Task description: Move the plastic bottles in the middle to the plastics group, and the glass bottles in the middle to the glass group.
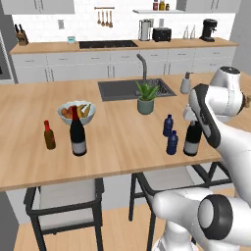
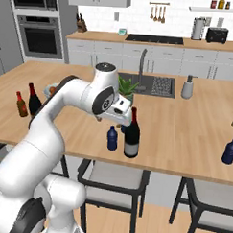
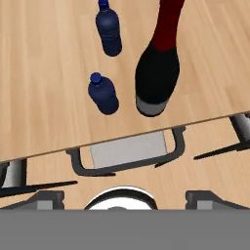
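Though labelled, wine bottle (image 2: 132, 138) shows nothing legible.

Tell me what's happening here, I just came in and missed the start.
The robot is sorting bottles on the island counter. Its hand hangs open by the neck of the dim-labelled wine bottle, holding nothing. Two blue plastic bottles stand beside that bottle. The glass group stands further along the counter.

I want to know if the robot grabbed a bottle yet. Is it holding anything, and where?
No, nothing is held. The pincer stands open beside the neck of the tall wine bottle, and that bottle stands on the counter.
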